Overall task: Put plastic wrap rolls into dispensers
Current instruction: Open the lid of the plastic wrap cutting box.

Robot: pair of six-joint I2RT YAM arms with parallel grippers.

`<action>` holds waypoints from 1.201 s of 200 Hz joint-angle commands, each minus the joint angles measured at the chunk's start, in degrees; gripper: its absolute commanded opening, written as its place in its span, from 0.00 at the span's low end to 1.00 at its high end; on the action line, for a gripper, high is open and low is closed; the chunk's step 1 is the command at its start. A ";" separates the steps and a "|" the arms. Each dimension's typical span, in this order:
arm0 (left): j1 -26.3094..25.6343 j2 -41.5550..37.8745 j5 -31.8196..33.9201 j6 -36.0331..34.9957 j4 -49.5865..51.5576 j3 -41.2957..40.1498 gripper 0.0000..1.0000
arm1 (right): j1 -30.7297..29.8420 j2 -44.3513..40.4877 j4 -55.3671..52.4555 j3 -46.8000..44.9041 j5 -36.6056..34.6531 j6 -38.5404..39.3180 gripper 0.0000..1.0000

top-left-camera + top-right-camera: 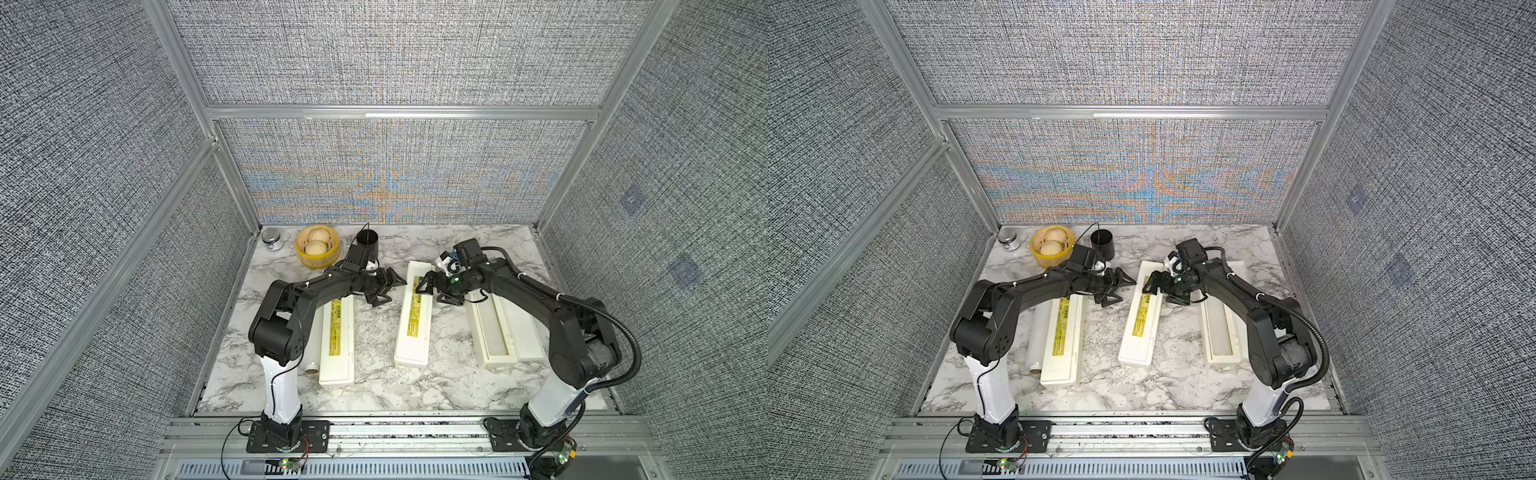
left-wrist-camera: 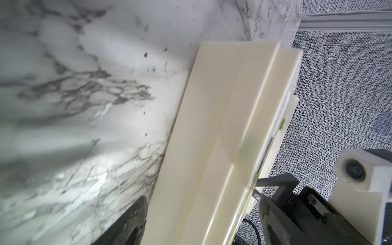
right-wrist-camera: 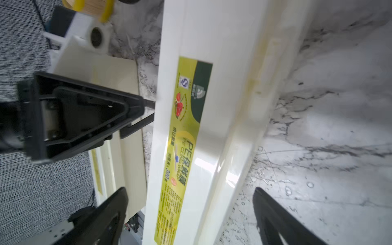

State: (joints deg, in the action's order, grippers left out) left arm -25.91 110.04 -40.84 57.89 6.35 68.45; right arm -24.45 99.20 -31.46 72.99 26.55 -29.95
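Observation:
Three cream dispensers lie on the marble table. The left dispenser (image 1: 337, 332) and the middle dispenser (image 1: 415, 320) are closed, yellow labels up. The right dispenser (image 1: 473, 328) lies open, its lid folded outward. One plastic wrap roll (image 1: 1036, 332) rests along the left dispenser's outer side. My right gripper (image 1: 434, 291) is open wide and straddles the middle dispenser's (image 3: 186, 127) far part, a finger on each side and apart from it. My left gripper (image 1: 395, 291) is open just left of that box, one fingertip (image 3: 146, 104) close to its edge.
A yellow steamer basket (image 1: 317, 249) with buns, a black cup (image 1: 367, 243) and a small jar (image 1: 272, 240) stand along the back left. Grey fabric walls on aluminium frames enclose the table on three sides. Bare marble (image 1: 374, 332) separates the left and middle boxes.

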 commanded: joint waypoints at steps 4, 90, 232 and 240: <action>0.65 -2.32 -0.29 -2.25 -0.07 -3.84 0.78 | -4.20 0.32 -7.86 1.24 -12.35 -4.03 0.97; 2.62 -4.17 -3.37 -3.79 -6.82 -12.15 0.75 | -14.68 8.29 -15.47 9.92 -26.42 -13.67 0.99; 0.91 0.50 -9.08 -2.75 -9.78 -8.35 0.74 | -13.17 3.74 -9.85 6.62 -13.89 -2.81 0.94; 0.47 0.97 -9.08 -2.65 -9.71 -8.01 0.75 | -13.06 3.49 -8.71 5.96 -12.83 -2.77 0.94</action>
State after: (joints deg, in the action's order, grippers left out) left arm -24.49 110.00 -48.31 55.16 -2.90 59.44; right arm -37.47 103.81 -44.23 79.57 8.36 -34.33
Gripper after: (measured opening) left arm 0.745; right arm 0.945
